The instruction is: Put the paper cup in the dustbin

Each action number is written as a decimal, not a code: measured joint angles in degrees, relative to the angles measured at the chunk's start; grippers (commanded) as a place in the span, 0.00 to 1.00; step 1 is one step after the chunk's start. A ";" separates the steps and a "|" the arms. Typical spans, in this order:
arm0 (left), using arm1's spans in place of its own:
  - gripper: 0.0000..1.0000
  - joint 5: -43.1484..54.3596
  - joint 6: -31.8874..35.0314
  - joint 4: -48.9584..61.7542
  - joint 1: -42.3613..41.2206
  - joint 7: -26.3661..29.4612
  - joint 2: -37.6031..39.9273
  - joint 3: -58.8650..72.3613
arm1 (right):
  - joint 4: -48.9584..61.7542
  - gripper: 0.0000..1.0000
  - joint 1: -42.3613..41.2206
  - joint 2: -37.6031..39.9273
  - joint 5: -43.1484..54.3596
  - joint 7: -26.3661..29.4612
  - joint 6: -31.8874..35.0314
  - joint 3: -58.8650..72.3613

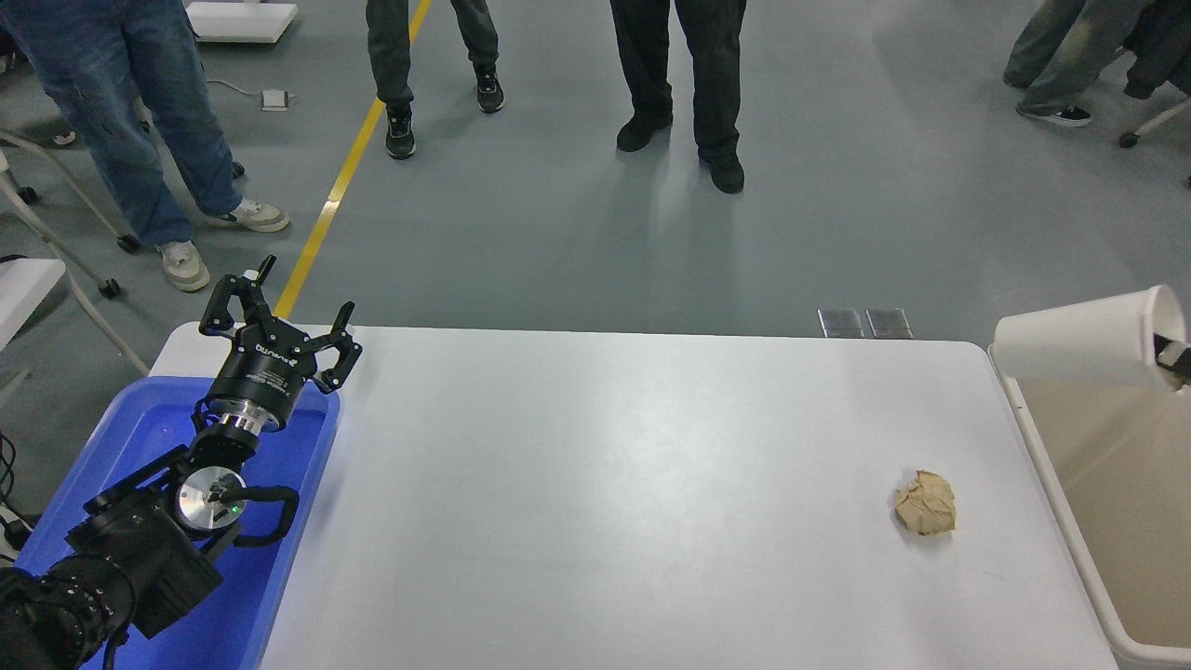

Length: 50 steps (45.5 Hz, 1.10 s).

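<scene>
The white paper cup (1084,340) hangs on its side in the air at the right edge, over the far left corner of the beige dustbin (1130,521). Its mouth faces right. Of my right gripper (1174,354) only a black fingertip shows, clamped on the cup's rim; the rest is beyond the picture's edge. My left gripper (288,312) is open and empty, parked at the lower left over the blue tray.
A crumpled brown paper ball (926,502) lies on the white table (605,484) near its right edge. A blue tray (288,521) stands at the left under my left arm. Several people stand on the floor beyond the table.
</scene>
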State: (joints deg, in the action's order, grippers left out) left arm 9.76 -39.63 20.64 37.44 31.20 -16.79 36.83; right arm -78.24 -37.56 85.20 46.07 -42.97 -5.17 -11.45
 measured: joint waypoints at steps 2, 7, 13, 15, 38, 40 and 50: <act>1.00 0.00 0.00 0.03 0.01 0.00 0.00 0.00 | 4.11 0.00 0.00 -1.21 -1.61 -0.42 1.25 0.16; 1.00 0.01 0.00 0.00 0.00 0.00 0.00 0.00 | 15.10 0.00 0.16 -4.93 -4.61 -1.06 4.90 0.38; 1.00 -0.01 0.01 0.01 0.01 0.00 0.00 0.00 | 31.43 0.00 0.72 -11.53 -7.60 -1.53 10.16 0.54; 1.00 0.00 0.02 0.02 0.02 0.00 0.01 0.00 | 37.79 0.00 1.15 -14.44 -8.53 -1.63 11.88 0.60; 1.00 0.00 0.09 0.02 0.06 0.00 0.03 0.00 | 76.61 0.00 5.14 -38.95 -31.91 17.56 20.74 -0.21; 1.00 0.00 0.09 0.02 0.06 0.00 0.04 0.00 | 77.23 0.00 5.24 -39.66 -34.96 20.29 20.78 -0.30; 1.00 0.00 0.14 0.01 0.09 0.00 0.03 0.00 | 79.69 0.00 5.36 -44.77 -52.45 37.51 18.62 -1.84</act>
State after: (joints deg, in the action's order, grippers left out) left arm 9.76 -39.49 20.65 37.53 31.20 -16.76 36.83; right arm 1.45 -32.20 40.42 -6.39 -5.47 13.45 -13.29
